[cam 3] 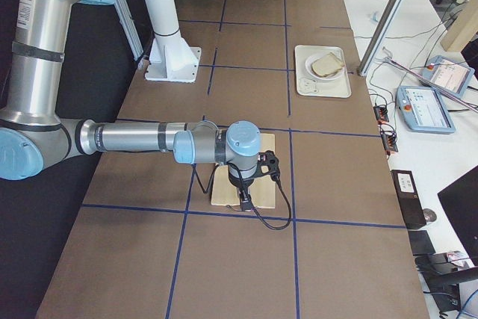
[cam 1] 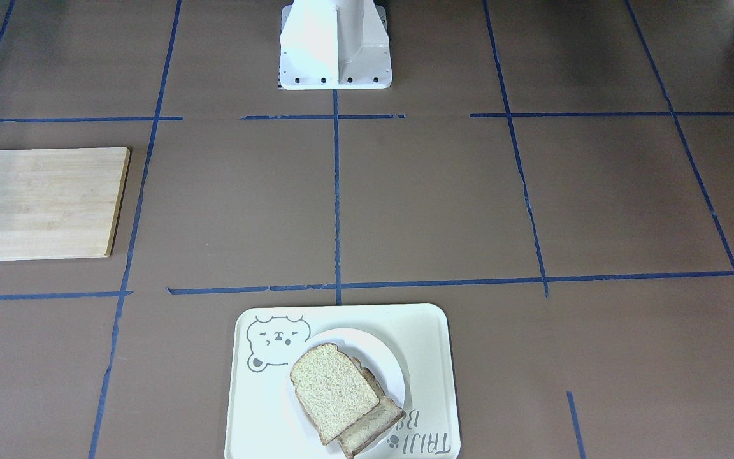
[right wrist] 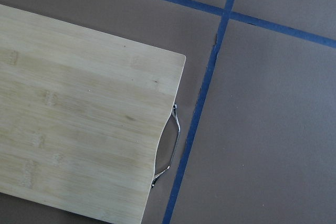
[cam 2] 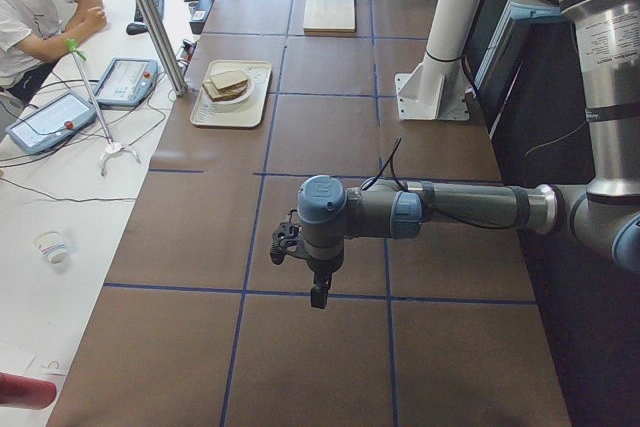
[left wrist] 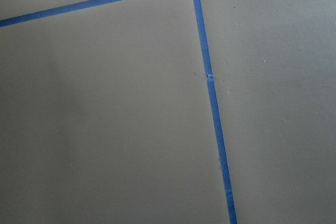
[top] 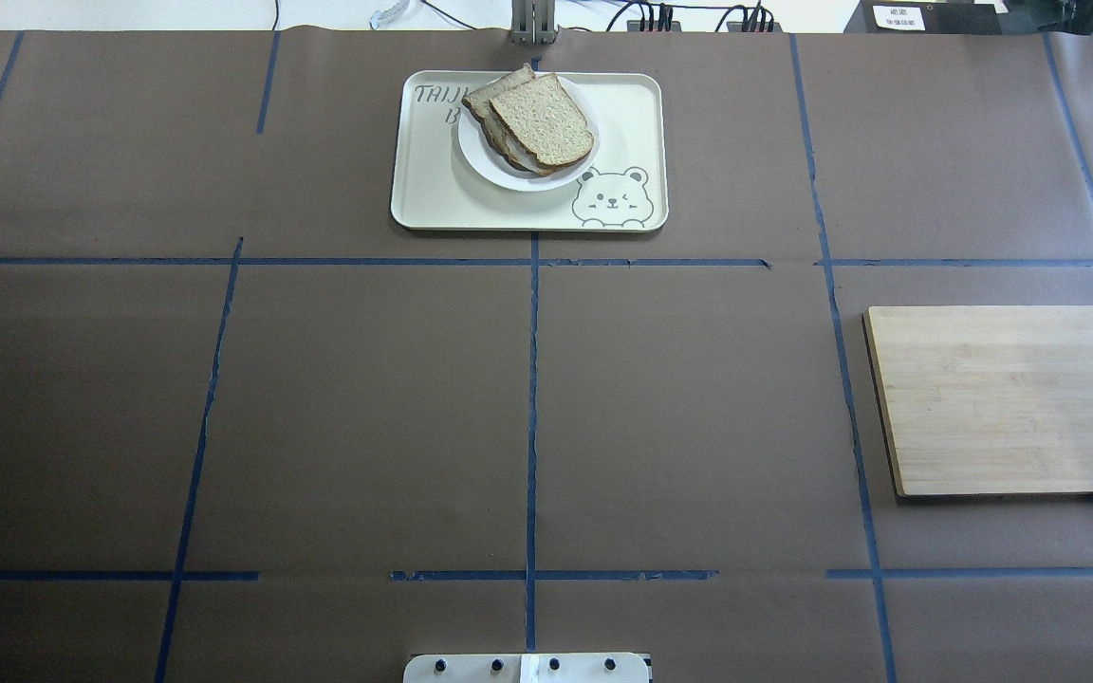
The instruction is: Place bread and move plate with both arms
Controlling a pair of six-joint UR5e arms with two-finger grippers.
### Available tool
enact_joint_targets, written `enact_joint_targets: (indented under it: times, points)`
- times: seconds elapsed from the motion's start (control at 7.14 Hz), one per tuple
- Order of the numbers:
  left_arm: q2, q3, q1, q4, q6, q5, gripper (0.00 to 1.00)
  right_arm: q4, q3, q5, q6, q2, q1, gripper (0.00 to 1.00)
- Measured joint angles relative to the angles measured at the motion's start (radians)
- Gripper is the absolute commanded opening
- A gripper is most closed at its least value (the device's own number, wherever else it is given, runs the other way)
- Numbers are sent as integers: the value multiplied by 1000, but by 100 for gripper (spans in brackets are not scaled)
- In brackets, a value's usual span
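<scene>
The bread [cam 1: 332, 390] is a tan speckled slice lying on top of another slice [cam 1: 373, 424] on the small white plate [cam 1: 376, 354]. The plate stands on a cream tray with a bear drawing [cam 1: 431, 331] at the table's far edge from the robot. The overhead view shows the bread [top: 542, 119], plate [top: 509, 175] and tray [top: 433, 190] too. My left gripper [cam 2: 312, 292] hangs over bare table, far from the tray, and shows only in the exterior left view. My right gripper [cam 3: 244, 201] hangs over a wooden board and shows only in the exterior right view. I cannot tell whether either is open or shut.
A bamboo cutting board [top: 1007, 398] with a metal handle [right wrist: 170, 148] lies on my right side of the table. The white base block [cam 1: 335, 44] stands at the robot's edge. Blue tape lines [left wrist: 212, 93] cross the brown table. An operator [cam 2: 30, 7] sits past the far edge.
</scene>
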Motion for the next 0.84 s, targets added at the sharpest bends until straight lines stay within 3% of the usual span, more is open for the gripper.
enact_joint_targets:
  times: [0.84]
  points:
    - [0, -5, 0, -1, 1, -1, 100, 0, 0, 11, 0, -2, 0, 100]
